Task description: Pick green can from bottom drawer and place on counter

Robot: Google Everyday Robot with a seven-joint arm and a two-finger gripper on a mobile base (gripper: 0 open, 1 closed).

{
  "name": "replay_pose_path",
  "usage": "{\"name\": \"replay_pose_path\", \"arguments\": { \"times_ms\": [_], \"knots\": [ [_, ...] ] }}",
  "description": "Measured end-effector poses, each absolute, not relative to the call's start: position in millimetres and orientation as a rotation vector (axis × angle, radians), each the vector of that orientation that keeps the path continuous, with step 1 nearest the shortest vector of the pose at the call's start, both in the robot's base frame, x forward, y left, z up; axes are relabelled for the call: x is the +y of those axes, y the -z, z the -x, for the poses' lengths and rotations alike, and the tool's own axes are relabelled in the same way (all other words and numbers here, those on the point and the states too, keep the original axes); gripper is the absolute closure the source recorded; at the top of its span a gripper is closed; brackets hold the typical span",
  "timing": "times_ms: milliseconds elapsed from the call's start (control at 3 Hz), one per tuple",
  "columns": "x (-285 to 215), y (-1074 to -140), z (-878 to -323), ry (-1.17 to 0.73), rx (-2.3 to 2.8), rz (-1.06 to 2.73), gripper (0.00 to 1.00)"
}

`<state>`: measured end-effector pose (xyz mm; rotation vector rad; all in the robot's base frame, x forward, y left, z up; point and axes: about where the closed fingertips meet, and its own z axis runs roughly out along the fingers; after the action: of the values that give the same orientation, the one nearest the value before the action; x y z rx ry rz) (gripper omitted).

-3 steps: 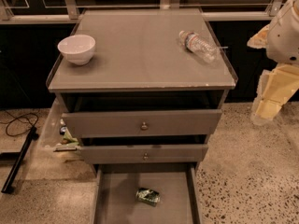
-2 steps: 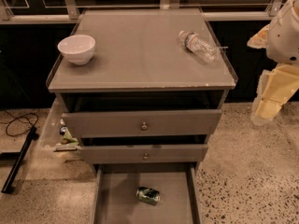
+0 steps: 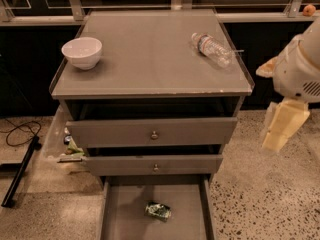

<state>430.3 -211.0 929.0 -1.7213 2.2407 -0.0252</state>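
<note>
One cabinet fills the middle of the frame, with three grey drawers, all pulled out by differing amounts. The two upper drawers [image 3: 110,132] each carry one small round metal knob [image 3: 154,134]. The bottom drawer [image 3: 125,209], at the lower centre, is out the farthest, a shallow tray with a plain flat floor and low side walls. One green can [image 3: 158,210] lies on its side on that floor, slightly right of the middle, shiny and looking dented, clear of both walls with bare floor all around it. The counter [image 3: 145,59] above is flat matte grey with a thin raised clear rim and a chipped pale front edge. It holds one white bowl [image 3: 82,52] upright near its left edge and one clear plastic bottle [image 3: 212,48] lying near the middle of its right edge, with a wide bare stretch between them. The gripper [image 3: 282,126], pale cream and blocky, hangs at the right of the frame beyond the cabinet's right side, over speckled floor [image 3: 260,194], well apart from the can. It is open, and nothing shows in its hold.
</note>
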Motion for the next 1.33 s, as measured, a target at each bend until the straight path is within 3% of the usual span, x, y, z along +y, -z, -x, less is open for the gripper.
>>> {"name": "replay_pose_path", "arguments": {
  "times_ms": [1333],
  "knots": [
    [-213,-743,-423,-0.108,2.181,1.664,0.00]
  ]
}}
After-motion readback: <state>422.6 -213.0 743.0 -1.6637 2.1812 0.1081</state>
